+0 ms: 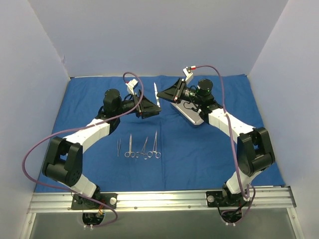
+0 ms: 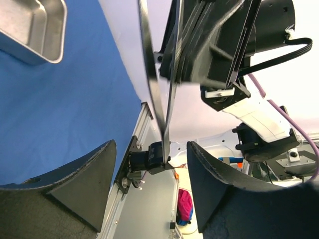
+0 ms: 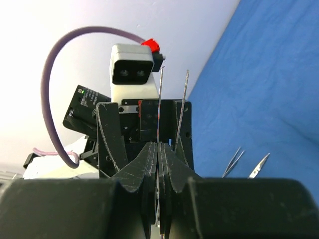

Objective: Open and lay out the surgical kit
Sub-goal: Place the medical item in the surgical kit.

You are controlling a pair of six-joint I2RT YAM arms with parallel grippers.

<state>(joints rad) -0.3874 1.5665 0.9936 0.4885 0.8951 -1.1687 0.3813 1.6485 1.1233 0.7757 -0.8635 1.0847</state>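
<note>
The blue cloth wrap (image 1: pixel 199 154) lies spread flat over the table. On it, in a row, rest several slim silver instruments (image 1: pixel 143 148). The steel tray (image 1: pixel 195 119) sits at the back right, partly under my right arm. Above the cloth's middle, my right gripper (image 1: pixel 164 97) is shut on a pair of silver tweezers (image 1: pixel 156 93). In the right wrist view the tweezers' two blades (image 3: pixel 160 99) rise from the closed jaws (image 3: pixel 160 149). My left gripper (image 2: pixel 152 149) is open, its fingers either side of the tweezers' end (image 2: pixel 164 124) without touching it.
Light walls enclose the table on three sides. A metal rail (image 1: pixel 159 199) holding both arm bases runs along the near edge. Purple cables (image 1: pixel 30 154) loop off each arm. The laid-out tweezers (image 3: pixel 233 162) and a scissor tip (image 3: pixel 259 164) show past the right jaws.
</note>
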